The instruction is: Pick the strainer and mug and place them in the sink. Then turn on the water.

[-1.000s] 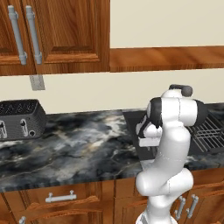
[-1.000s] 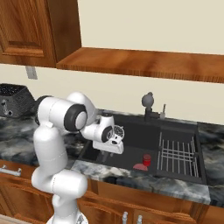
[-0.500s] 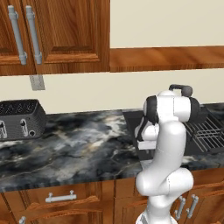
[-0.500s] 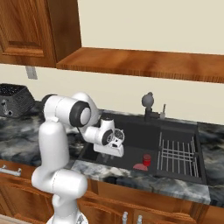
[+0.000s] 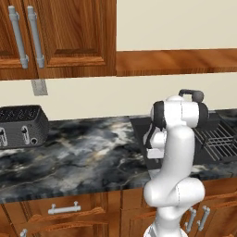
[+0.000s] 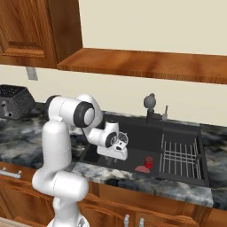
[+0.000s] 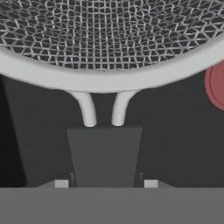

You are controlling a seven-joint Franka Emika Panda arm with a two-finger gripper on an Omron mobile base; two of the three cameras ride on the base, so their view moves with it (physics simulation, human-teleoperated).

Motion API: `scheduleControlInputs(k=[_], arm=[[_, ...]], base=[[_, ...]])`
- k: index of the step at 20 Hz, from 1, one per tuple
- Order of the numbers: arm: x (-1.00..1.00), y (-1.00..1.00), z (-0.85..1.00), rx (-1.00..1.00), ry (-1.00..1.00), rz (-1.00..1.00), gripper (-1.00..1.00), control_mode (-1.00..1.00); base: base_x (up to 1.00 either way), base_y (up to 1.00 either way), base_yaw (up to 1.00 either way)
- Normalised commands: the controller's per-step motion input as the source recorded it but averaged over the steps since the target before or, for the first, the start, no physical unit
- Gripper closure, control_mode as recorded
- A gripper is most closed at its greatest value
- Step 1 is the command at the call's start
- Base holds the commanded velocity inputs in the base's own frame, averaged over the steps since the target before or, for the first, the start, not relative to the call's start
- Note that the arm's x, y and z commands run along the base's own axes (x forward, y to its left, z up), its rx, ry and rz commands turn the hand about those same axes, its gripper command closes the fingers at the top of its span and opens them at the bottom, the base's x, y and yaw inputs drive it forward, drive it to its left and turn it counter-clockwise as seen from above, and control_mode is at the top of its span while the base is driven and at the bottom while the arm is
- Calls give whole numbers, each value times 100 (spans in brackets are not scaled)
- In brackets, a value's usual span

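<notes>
Clamped on the dark flat handle of the small round silvery wire-mesh strainer [image 7: 109,39], two-finger gripper [image 6: 116,150] low over the left half of the black rectangular recessed sink [image 6: 133,128], in the right base view. Seen from the hand view: handle running along 6 to 12 o'clock, splitting into two thin pale wires that join a smooth pale rim at 12 o'clock; beyond the rim, a fine open mesh of crossed wires, bowl spreading past both side edges. Long axis of strainer straight away from the hand, bowl end farthest. At 3 o'clock in that view, part of a flat matte red round shape [image 7: 216,85], cut by the edge, apart from the rim. In the right base view, strainer [image 6: 119,140] as a small wiry disc at the hand's front, above the basin floor; whether touching it, cannot tell. At 3 o'clock of the hand, a small red mug [image 6: 149,162] standing on the basin floor beside a red flat piece [image 6: 142,169]. Ribbed wire rack [image 6: 179,155] in the right half, dark rounded faucet [image 6: 150,106] at the back rim. Glossy dark marbled counter [image 5: 83,152] around, boxy black toaster [image 5: 21,126] far at 9 o'clock, wooden cabinets [image 5: 55,37] above.
</notes>
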Motion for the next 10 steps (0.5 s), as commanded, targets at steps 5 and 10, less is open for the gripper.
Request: scheduleControlInputs(k=[5, 10], arm=[[3, -8, -5, 1, 4, 0, 100, -100], [10, -8, -16, 0, 3, 0, 100, -100]], base=[[0, 0, 0], [0, 0, 0]])
